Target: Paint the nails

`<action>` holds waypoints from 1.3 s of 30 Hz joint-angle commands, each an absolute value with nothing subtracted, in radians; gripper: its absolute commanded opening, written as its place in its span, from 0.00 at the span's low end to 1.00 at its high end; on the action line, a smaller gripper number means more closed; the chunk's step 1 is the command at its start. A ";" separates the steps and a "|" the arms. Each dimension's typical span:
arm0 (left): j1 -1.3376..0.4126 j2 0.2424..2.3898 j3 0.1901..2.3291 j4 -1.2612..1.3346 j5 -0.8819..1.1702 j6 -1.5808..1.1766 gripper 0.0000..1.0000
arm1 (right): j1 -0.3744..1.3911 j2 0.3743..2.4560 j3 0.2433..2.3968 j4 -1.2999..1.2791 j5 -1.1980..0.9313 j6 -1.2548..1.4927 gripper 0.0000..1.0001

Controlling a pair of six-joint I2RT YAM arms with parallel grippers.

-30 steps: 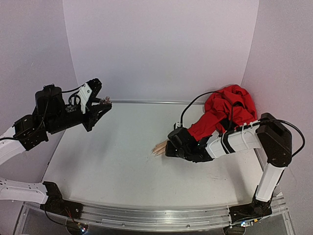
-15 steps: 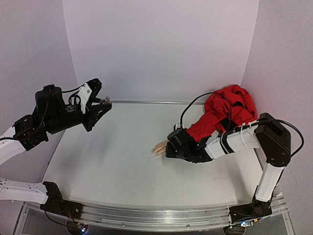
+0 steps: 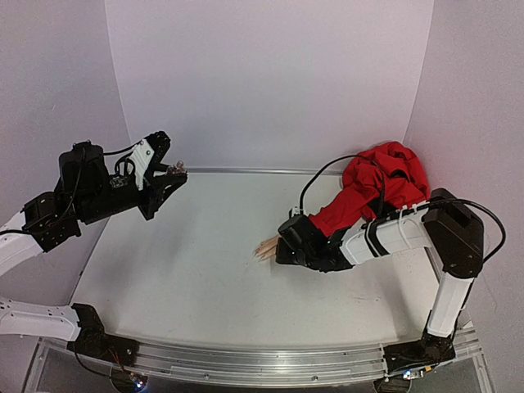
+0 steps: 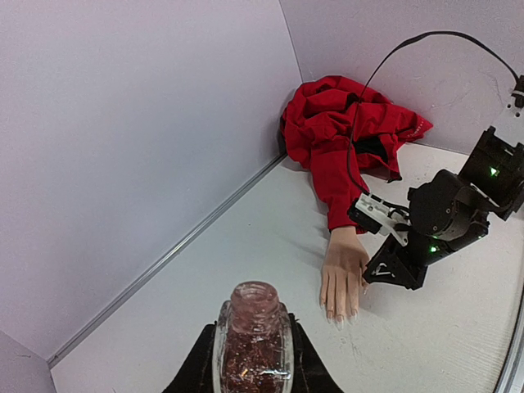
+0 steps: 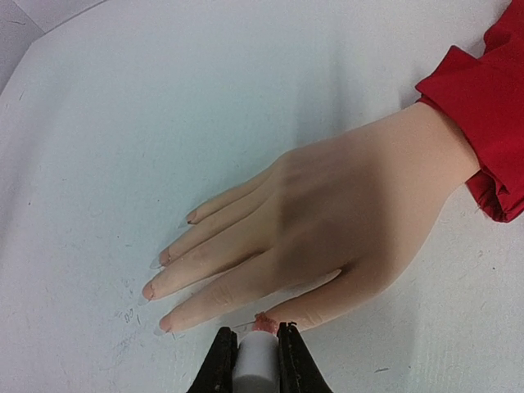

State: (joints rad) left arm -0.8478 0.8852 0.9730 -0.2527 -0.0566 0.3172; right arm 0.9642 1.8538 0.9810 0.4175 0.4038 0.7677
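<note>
A pale peach mannequin hand (image 5: 327, 229) lies palm down on the white table, fingers pointing left; it also shows in the top view (image 3: 267, 246) and left wrist view (image 4: 342, 270). Its long clear nails (image 5: 155, 264) show at the fingertips. A red sleeve (image 3: 377, 187) covers the wrist. My right gripper (image 5: 256, 337) is shut on a white brush cap (image 5: 255, 364); its pinkish brush tip (image 5: 264, 322) touches the thumb tip. My left gripper (image 4: 250, 360) is shut on an open glass bottle of glittery red polish (image 4: 252, 344), held high at the far left of the table (image 3: 168, 172).
The red garment (image 4: 348, 123) is bunched in the back right corner against the wall. A black cable (image 4: 426, 41) loops over it. The white table (image 3: 196, 270) has a metal rail (image 3: 246, 360) at its near edge.
My right gripper has edged slightly left along the mannequin hand. The left arm with the bottle has not moved.
</note>
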 commanded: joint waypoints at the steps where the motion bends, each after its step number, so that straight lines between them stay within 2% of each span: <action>1: -0.844 0.879 0.988 -0.227 -0.067 0.323 0.00 | 0.959 1.875 1.026 0.400 0.415 0.752 0.00; 39: -0.844 0.873 0.986 -0.227 -0.065 0.323 0.00 | 0.960 1.883 1.015 0.432 0.359 0.761 0.00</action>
